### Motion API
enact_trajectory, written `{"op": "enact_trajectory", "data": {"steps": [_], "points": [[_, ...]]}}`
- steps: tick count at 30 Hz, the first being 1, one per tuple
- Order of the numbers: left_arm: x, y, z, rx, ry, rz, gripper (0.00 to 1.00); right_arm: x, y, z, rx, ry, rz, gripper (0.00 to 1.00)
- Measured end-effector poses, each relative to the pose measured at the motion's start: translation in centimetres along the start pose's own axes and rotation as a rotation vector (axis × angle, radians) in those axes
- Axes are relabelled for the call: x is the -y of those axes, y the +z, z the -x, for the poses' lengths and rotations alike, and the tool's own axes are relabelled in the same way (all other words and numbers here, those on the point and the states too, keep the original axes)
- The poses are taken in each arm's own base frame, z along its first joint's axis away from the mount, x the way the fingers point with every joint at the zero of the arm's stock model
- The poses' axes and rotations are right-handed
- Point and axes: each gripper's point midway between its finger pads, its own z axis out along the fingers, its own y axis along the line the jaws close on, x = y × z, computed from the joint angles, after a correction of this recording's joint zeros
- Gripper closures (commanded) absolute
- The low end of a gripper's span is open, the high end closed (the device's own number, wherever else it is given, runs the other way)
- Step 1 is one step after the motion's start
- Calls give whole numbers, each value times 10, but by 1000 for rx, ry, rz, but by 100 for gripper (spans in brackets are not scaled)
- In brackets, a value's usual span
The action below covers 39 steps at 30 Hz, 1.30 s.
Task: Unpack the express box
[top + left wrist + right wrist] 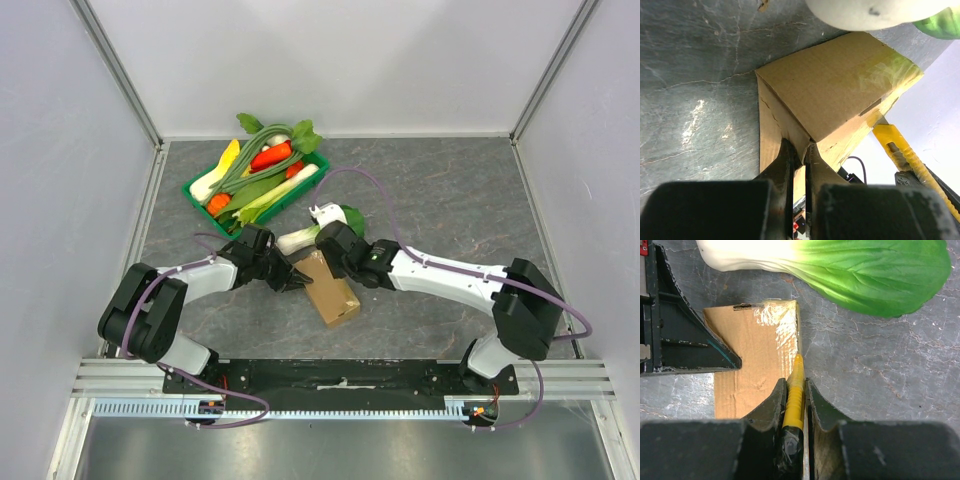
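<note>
Down at the bottom of the left wrist view, the left gripper [800, 150] has its two black fingers pressed together on a thin cardboard flap at the near corner of the express box [840, 85], so it is pinching the carton's edge. The box is plain brown corrugated card, flat and rectangular. It lies on the table [450, 200] at the centre of the top view, between the two arms and slightly askew. A strip of shiny clear tape [777, 320] runs along its far end.

From the lower middle of the right wrist view, the right gripper [795, 385] clamps narrowly around one yellow utility knife [797, 371]. The knife's tip rests along the box's right-hand edge, just by the tape.

Just beyond the box, toward the top of that frame, lies a single bok choy [840, 270], smooth and glossy, with a white stem and a broad green leaf. It appears to be plastic.

Further out, in the upper left of the top view, one green plastic tray [196, 186] holds a pile of mixed vegetables in red, orange, yellow, white and green, too overlapped to count. The table is grey with pale veins, like stone.
</note>
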Motion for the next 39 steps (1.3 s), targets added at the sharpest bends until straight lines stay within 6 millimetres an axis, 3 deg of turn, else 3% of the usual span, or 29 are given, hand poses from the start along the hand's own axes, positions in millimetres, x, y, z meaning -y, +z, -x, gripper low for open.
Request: {"op": "enact_trajectory", "data": {"steps": [12, 20, 25, 39], "points": [[0, 0, -1, 3, -14, 9, 98, 3, -21, -6, 22, 65, 36, 100], [0, 0, -1, 4, -17, 21, 98, 4, -22, -13, 31, 87, 40, 100], [0, 0, -1, 6, -18, 20, 98, 5, -24, -32, -5, 79, 44, 100], [0, 0, 0, 9, -23, 22, 98, 8, -47, -52, -62, 86, 75, 100]]}}
